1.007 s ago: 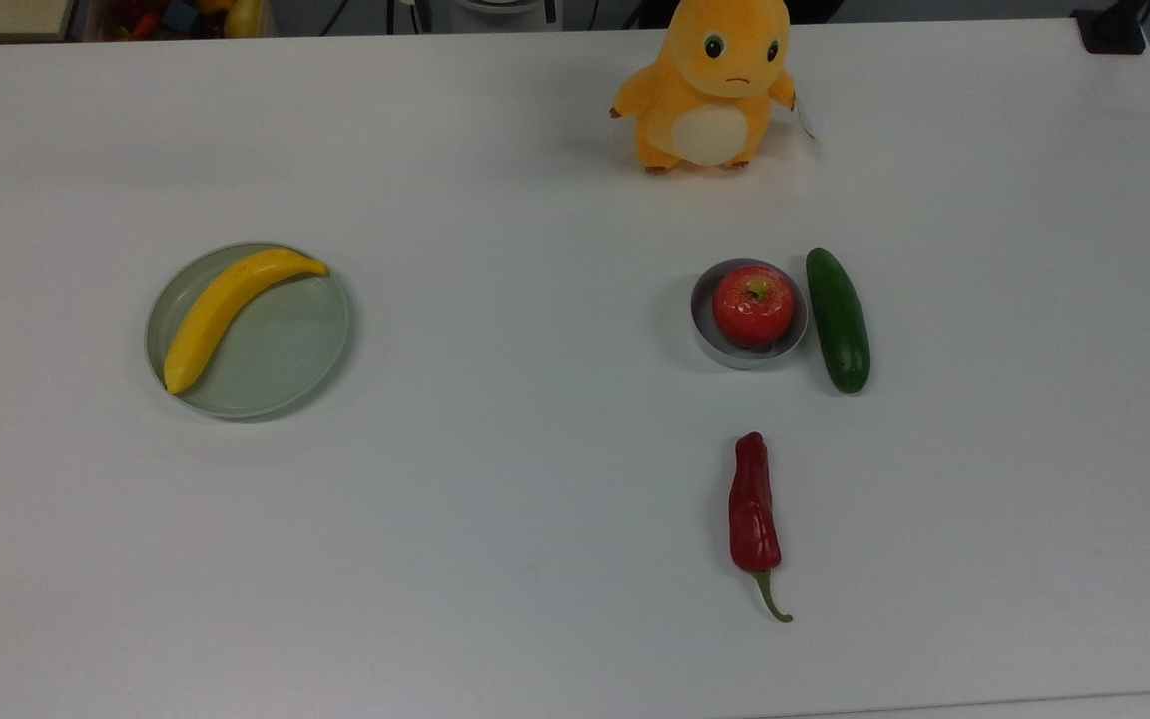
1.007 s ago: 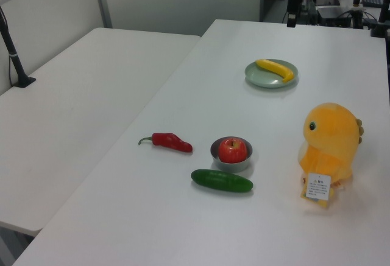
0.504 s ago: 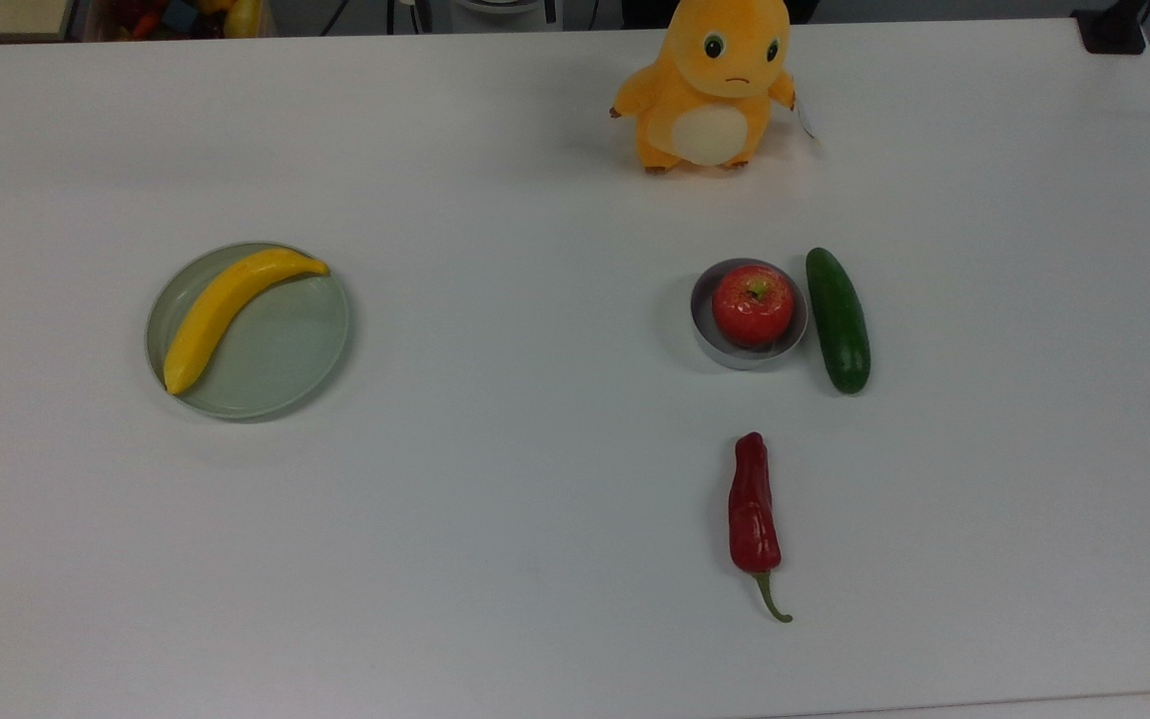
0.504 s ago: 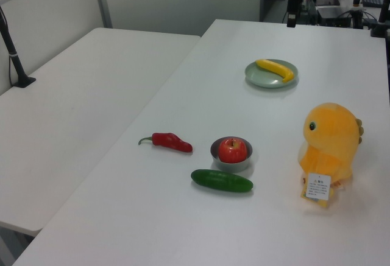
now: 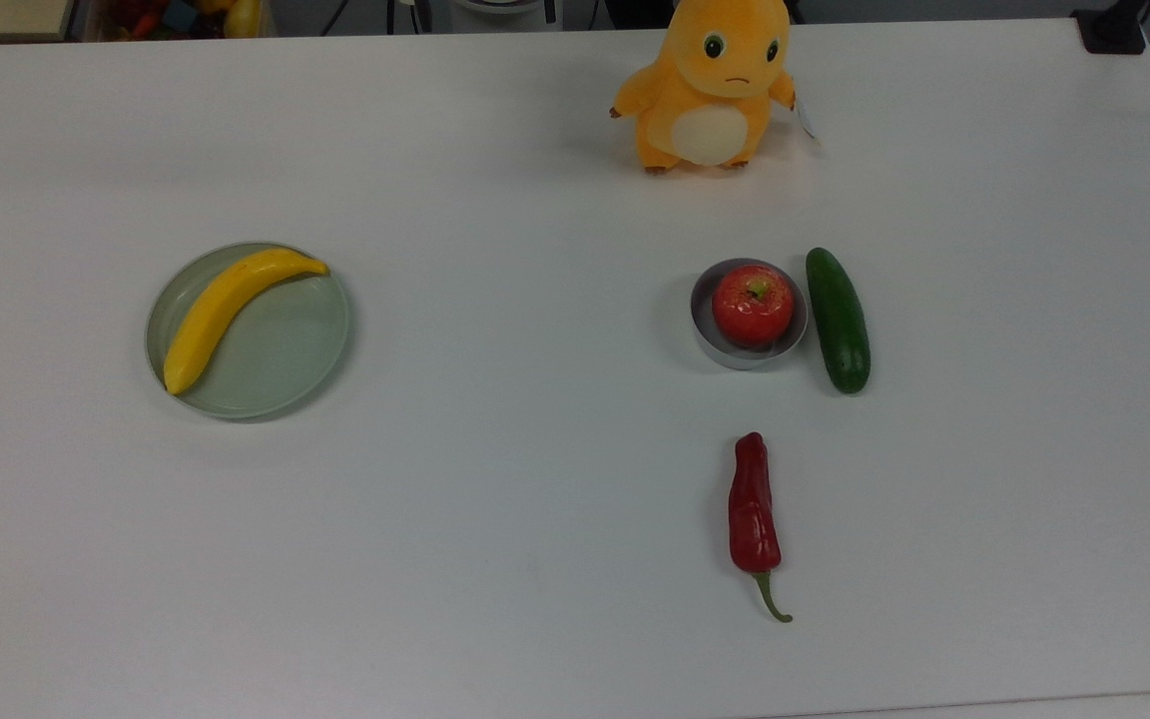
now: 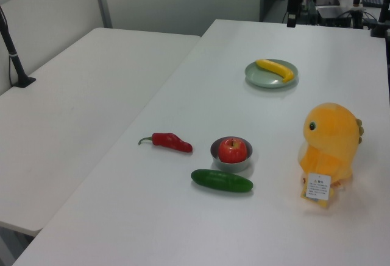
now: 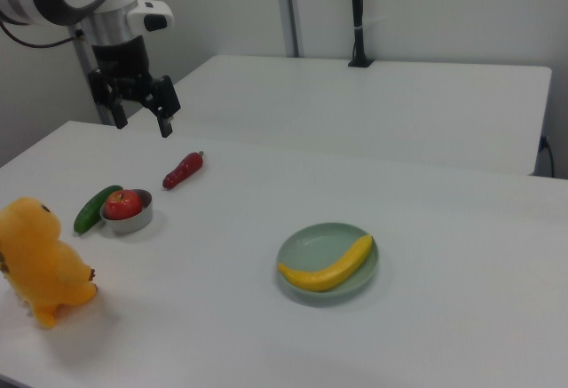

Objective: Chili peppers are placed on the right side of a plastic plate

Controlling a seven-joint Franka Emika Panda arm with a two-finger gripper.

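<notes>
A glossy dark-red chili pepper with a thin green stem lies on the white table, toward the near edge in the top view, also seen in the left view and the right view. The pale green plastic plate sits far to the top view's left, with a banana lying across its left half; its rim shows in the other views too. My gripper hangs in the air up and left of the chili in the right view, open and holding nothing.
A grey bowl holds a red apple, with a dark green cucumber touching its right side in the top view. An orange plush toy stands at the far edge. A second white table adjoins.
</notes>
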